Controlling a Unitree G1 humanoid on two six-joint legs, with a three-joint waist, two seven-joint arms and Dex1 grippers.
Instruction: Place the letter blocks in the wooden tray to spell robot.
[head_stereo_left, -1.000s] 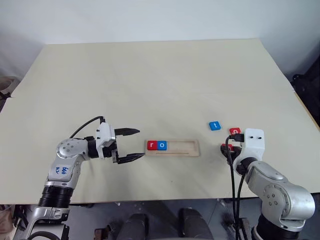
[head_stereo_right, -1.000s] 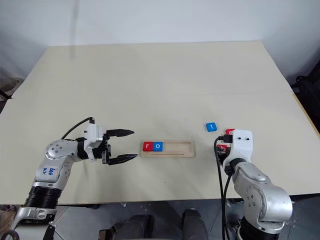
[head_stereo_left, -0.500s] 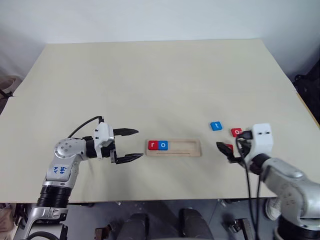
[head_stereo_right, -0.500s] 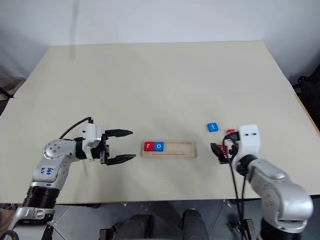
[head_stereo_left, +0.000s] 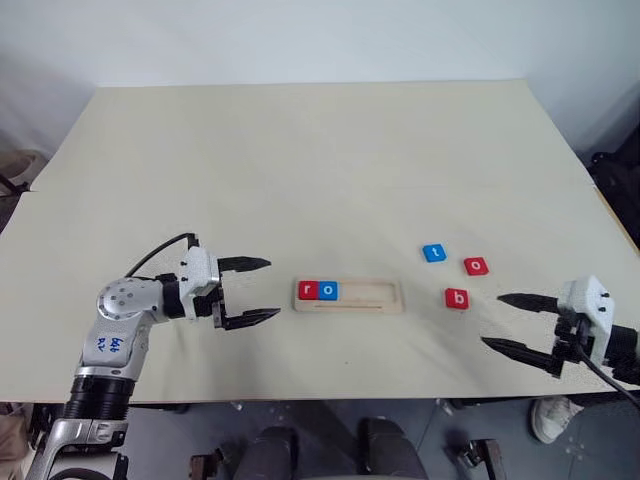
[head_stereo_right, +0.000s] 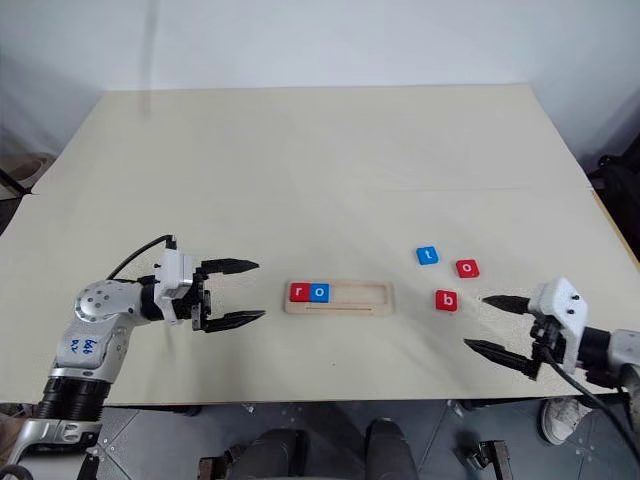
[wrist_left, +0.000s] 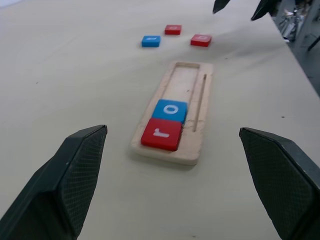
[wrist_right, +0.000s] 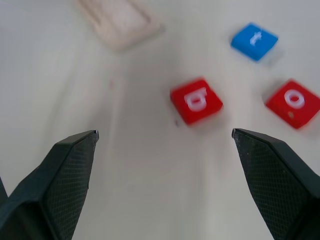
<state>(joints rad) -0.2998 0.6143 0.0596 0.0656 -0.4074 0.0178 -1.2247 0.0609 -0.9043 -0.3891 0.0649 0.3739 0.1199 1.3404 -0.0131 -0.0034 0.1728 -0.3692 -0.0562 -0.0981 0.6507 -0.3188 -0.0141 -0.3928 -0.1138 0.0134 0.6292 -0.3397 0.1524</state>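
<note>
The wooden tray (head_stereo_left: 365, 294) lies near the table's front middle, with a red r block (head_stereo_left: 307, 290) and a blue o block (head_stereo_left: 327, 290) at its left end. Three blocks lie loose to its right: blue t (head_stereo_left: 434, 253), red o (head_stereo_left: 476, 266) and red b (head_stereo_left: 456, 298). My left gripper (head_stereo_left: 273, 288) is open, level, just left of the tray and pointing at it. My right gripper (head_stereo_left: 492, 320) is open and empty, a short way right of the b block (wrist_right: 196, 100) near the front right edge.
The tray's right three slots (wrist_left: 182, 85) are bare wood. The table's front edge (head_stereo_left: 330, 398) runs just below both arms, and its right edge (head_stereo_left: 610, 215) is close to the right gripper. Bare tabletop stretches behind the tray.
My right gripper has opened, turned and swung away to the right, off the red b block, which now lies uncovered on the table. The left arm has drawn back slightly to the left, away from the tray.
</note>
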